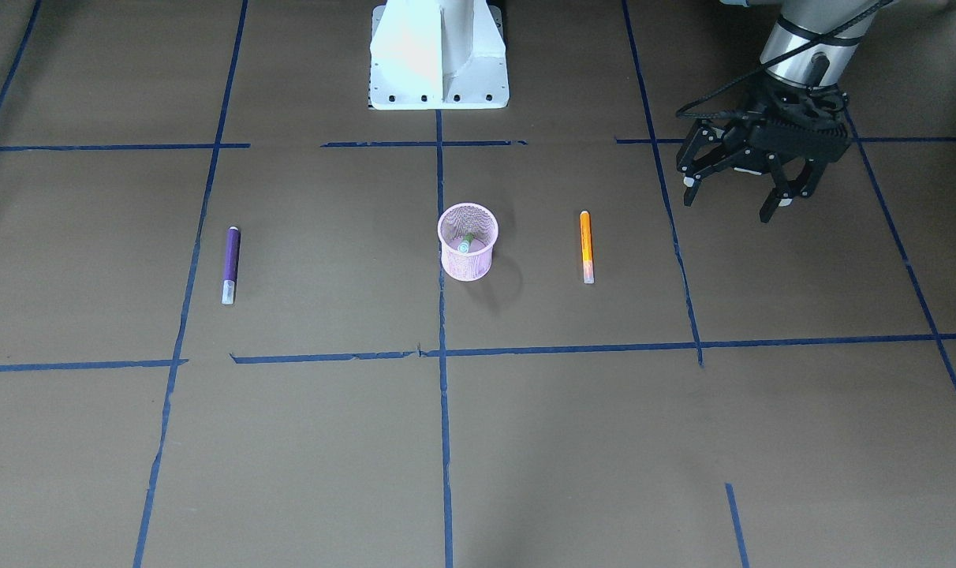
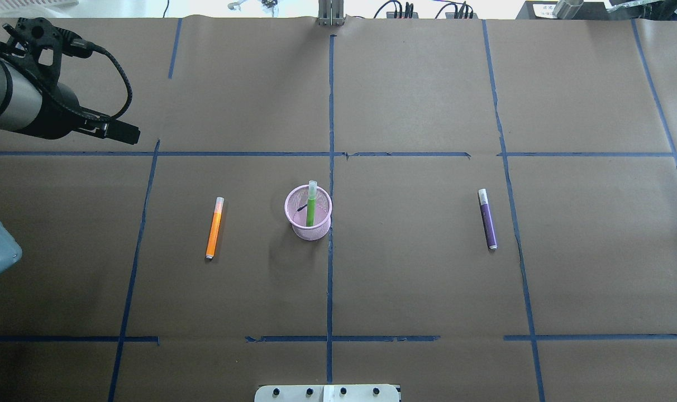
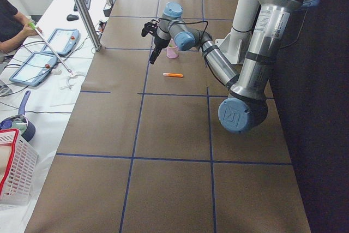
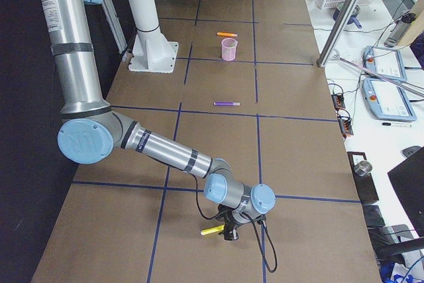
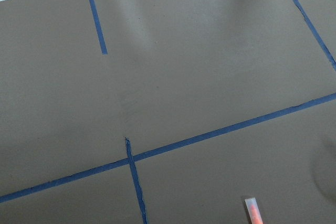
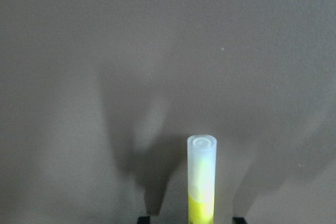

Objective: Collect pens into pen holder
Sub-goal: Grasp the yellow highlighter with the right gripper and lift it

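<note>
Front view: left gripper hangs at upper right of frame, above the tabletop. Its jaws are spread wide w/ nothing btwn them, and it's well apart from every pen.

Pen holder stands upright at centre, its left edge at the vertical blue tape line. Green pen stands inside it; in the overhead view its pale end sticks up past the rim.

Orange pen lies flat to the right of the holder in the front view, near but not touching, clear end toward the bottom of frame. Purple pen lies flat at left, farther from the holder, clear end also toward the bottom. White robot base sits at top centre.

Right-side view: right gripper is low at bottom centre of frame, down near the tabletop. Yellow pen pokes out to its left, roughly level.

Right wrist cam: the yellow pen runs up from the bottom edge, clear end uppermost, w/ a dark tip at the bottom edge on each side of it. The gripper is loose around it, not yet clenched.

Left wrist cam: tabletop, tape, and the orange pen's clear end at lower right.
</note>
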Motion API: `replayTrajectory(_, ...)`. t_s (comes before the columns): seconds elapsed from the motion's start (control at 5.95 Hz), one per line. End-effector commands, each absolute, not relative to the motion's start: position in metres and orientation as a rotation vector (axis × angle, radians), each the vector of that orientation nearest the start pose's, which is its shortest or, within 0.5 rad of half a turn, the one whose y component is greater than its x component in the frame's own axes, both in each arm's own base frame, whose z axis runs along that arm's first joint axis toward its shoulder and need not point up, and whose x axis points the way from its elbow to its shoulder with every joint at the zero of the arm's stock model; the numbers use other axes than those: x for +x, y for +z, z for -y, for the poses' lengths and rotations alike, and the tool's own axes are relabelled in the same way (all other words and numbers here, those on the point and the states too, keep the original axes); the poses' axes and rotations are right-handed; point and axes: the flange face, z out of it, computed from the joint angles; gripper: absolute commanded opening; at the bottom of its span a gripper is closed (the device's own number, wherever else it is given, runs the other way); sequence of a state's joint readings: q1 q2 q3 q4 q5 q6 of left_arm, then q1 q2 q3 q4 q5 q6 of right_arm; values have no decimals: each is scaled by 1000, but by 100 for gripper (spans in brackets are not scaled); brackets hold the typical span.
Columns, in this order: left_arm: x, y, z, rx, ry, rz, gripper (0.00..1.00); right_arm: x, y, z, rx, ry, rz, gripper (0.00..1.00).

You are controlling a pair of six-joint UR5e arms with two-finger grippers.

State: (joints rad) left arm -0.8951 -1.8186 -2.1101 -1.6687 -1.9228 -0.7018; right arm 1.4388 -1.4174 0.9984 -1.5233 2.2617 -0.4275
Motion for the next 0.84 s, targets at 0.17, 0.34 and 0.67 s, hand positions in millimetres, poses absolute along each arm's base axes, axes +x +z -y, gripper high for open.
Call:
replayTrajectory(0.17,241,278,466,467,126,-815,100,5,855,490,-268,-402,724,54)
replayTrajectory(0.34,240,276,465,470,127,-817,100,6,856,490,-268,-402,722,52)
replayTrajectory(0.67,238,275,465,474,124,-819,100,6,856,490,-270,-401,722,22)
